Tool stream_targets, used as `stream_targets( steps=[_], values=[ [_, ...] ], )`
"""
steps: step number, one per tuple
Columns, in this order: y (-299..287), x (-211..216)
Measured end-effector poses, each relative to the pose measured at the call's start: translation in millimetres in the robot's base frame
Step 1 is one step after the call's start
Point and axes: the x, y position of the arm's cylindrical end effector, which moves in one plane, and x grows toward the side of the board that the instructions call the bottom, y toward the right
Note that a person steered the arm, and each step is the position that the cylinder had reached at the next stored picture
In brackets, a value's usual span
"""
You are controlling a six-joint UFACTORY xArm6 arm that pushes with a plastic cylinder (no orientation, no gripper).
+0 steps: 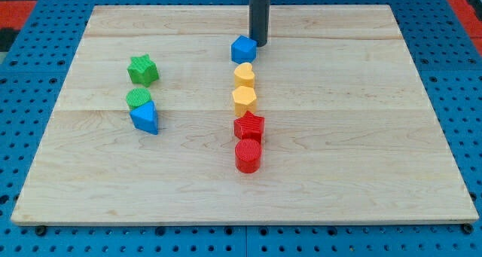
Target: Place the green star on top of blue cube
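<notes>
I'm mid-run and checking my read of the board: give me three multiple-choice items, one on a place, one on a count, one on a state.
1. Where is my tip?
A. just right of the blue cube, at the view's top
B. beside the red cylinder
C. against the green star

2. How many yellow blocks are on the board?
A. one
B. two
C. three

3. How does the green star stand relative to the blue cube?
A. touching it
B. stacked on it
C. apart, far to the view's left

Answers:
1 A: the rod ends beside the cube's upper right edge.
2 B: two yellow blocks sit below the cube.
3 C: bare wood separates them.
</notes>
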Motion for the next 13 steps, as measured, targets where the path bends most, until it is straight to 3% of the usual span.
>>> stream_targets(
  steps=[2,4,6,7,8,10,12,13],
  values=[
    [-35.3,-65.0],
    [-133.9,-73.1],
    [-236.3,-25.7],
    [-261.6,22.6],
    [-261.3,75.7],
    [-229.1,107.8],
    [-151.4,63.6],
    [-161.5,39.0]
  ],
)
